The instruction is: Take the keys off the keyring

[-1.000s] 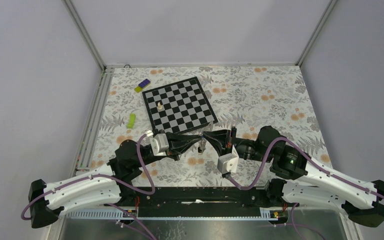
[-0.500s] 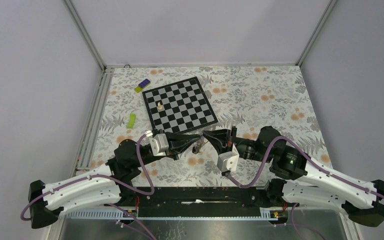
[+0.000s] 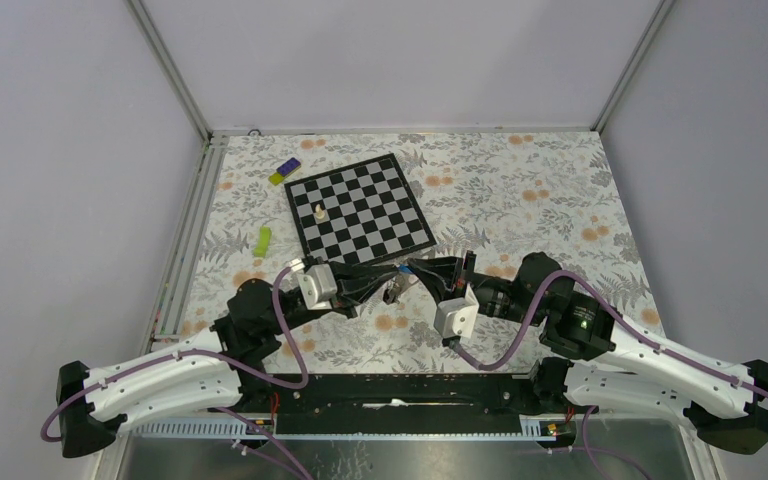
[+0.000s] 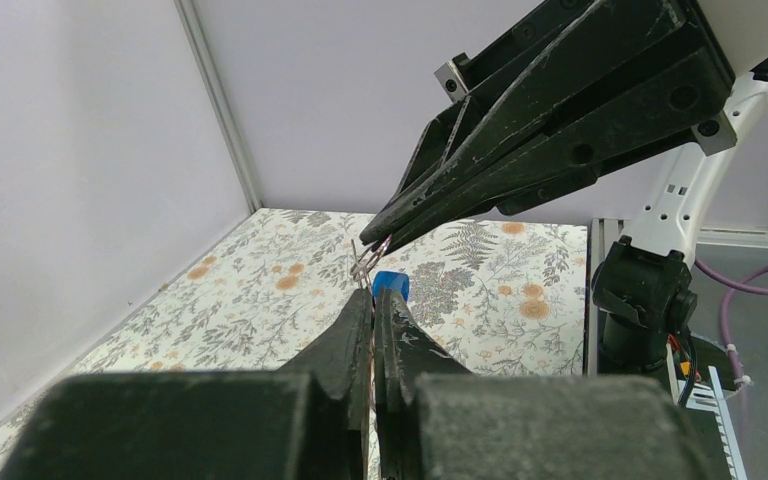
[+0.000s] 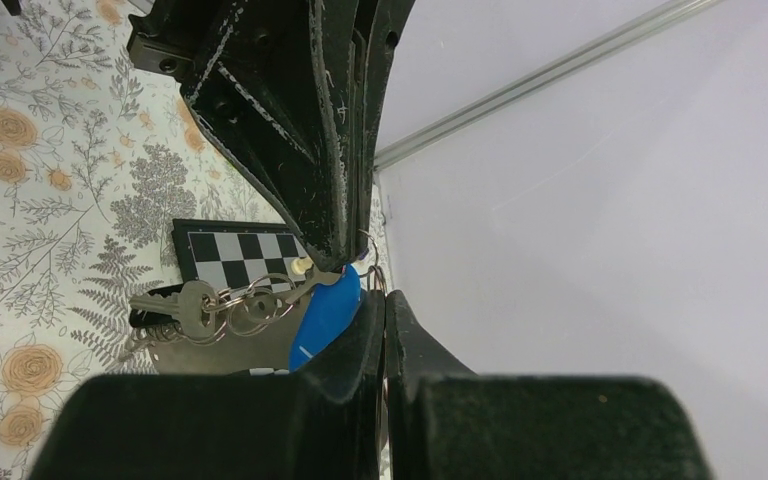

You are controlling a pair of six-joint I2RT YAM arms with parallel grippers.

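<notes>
Above the flowered table (image 3: 520, 190), just off the near edge of the one chessboard (image 3: 360, 210), two grippers meet tip to tip. The left gripper (image 4: 373, 297) has its jaws pressed together, and the keyring's (image 4: 365, 262) single blue tag (image 4: 390, 283) pokes out just past its tips. The right gripper (image 5: 382, 298) is likewise closed, pinching the thin wire of the ring from the other side. Both pincers are therefore clamped on the keyring, which is held between them.

From the right wrist, the keys (image 5: 192, 303) hang in a bunch beside the tag on two or three overlapping wire loops. At least two silvery keys show, along with one dark head. The blades overlap, so an exact count cannot be made. All of them are still threaded on the ring.

One white chess piece (image 3: 319, 211) stands upright on the board's left side. Well apart, towards the left rail, lie one purple-and-yellow block (image 3: 284, 171) and one small green piece (image 3: 263, 239).
</notes>
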